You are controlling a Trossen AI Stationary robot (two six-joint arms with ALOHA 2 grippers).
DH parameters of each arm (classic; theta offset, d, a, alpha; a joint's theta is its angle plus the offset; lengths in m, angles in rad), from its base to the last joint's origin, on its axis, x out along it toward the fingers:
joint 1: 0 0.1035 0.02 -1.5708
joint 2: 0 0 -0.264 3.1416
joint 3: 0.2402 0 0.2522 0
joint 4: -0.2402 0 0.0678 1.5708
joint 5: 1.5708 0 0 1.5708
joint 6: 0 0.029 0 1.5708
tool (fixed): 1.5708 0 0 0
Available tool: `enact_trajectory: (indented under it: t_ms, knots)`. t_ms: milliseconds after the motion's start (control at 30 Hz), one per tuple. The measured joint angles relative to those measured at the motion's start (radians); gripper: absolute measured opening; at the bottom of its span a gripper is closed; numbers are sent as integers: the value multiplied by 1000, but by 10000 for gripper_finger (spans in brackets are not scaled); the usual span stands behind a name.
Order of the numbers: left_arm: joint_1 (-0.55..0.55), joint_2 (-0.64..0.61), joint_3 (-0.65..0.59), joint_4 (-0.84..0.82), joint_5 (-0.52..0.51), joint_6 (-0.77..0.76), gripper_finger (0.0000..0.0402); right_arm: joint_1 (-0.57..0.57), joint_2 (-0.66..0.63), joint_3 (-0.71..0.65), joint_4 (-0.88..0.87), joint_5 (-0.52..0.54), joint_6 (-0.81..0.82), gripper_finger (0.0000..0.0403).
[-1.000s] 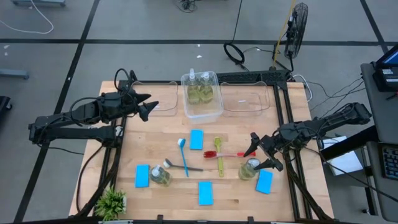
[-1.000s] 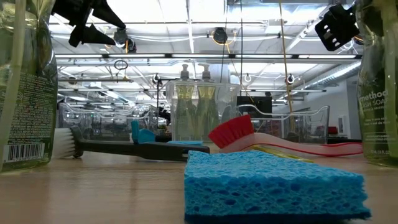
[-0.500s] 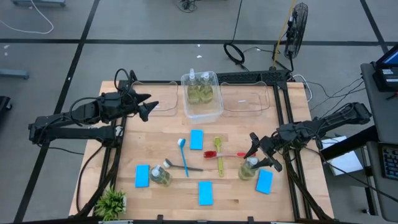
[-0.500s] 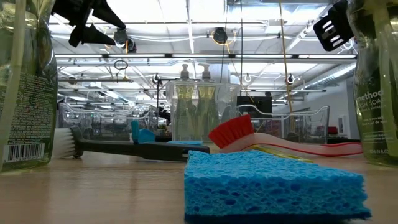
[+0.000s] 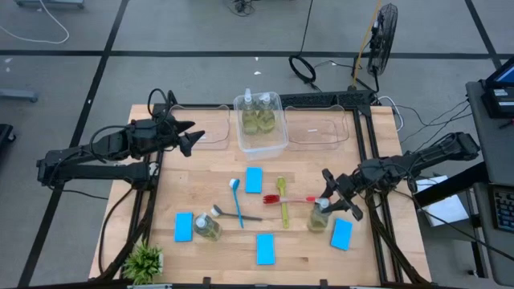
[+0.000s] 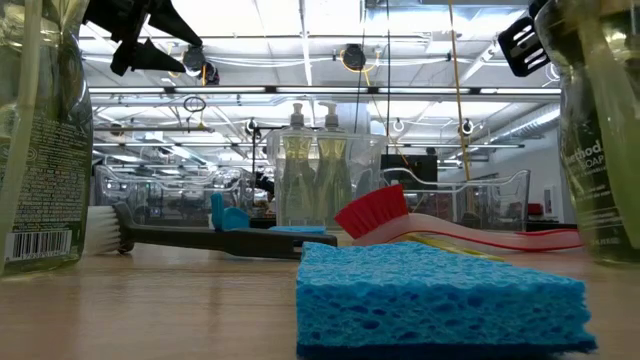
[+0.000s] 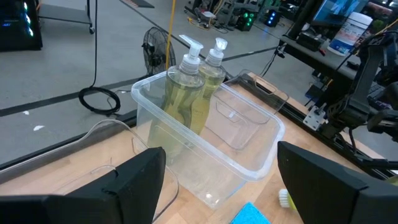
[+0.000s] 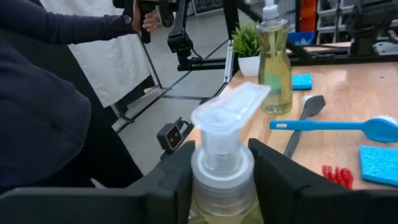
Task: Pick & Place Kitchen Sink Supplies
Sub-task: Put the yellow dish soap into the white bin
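A clear bottle (image 5: 320,217) of yellow-green liquid with a white pump top stands at the table's front right. My right gripper (image 5: 328,204) is shut on it. Another bottle (image 5: 207,226) stands at the front left, and two more (image 7: 196,81) stand in the middle clear bin (image 5: 261,144). Several blue sponges (image 5: 254,180) lie flat on the wood. The blue (image 5: 238,201), grey (image 5: 241,216), yellow-green (image 5: 283,202) and red (image 5: 293,198) brushes also lie flat at the centre. My left gripper (image 5: 187,137) hangs open in the air at the far left, near the bins. My right gripper pinches the bottle's white collar (image 8: 222,168), just under the pump head, between its two fingers (image 8: 281,183). The fingers come level from the table's right side. The bottle's base rests on the table and its body (image 6: 600,170) leans a little.
Clear bins (image 5: 315,132) stand along the far edge. A small green plant (image 5: 144,261) sits at the front left corner. A sponge (image 5: 341,234) lies just to the right of the held bottle. A person's dark sleeve (image 8: 37,99) shows beyond the table's edge.
My right gripper has shut from wide open onto the bottle's collar without shifting along the table. The bottle's upper part has leaned a little toward the table's left while its base has stayed on the wood.
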Motion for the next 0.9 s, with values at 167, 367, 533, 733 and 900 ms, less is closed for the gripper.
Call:
enact_trajectory:
  t_ms: [167, 367, 533, 733, 900]
  knots:
    - [0, 0, 0, 1, 0, 3, 306, 0, -2, 0, -2, -11, 8, 111]
    - [0, 0, 0, 2, 0, -4, 306, 1, 0, -3, 32, 11, 18, 111]
    - [0, 0, 0, 2, 0, -35, 306, 1, 0, -5, 93, 39, 27, 111]
    - [0, 0, 0, 2, 0, -53, 306, 0, 0, -5, 156, 79, 63, 111]
    - [0, 0, 0, 3, 0, -53, 306, 1, 0, -4, 228, 146, 91, 111]
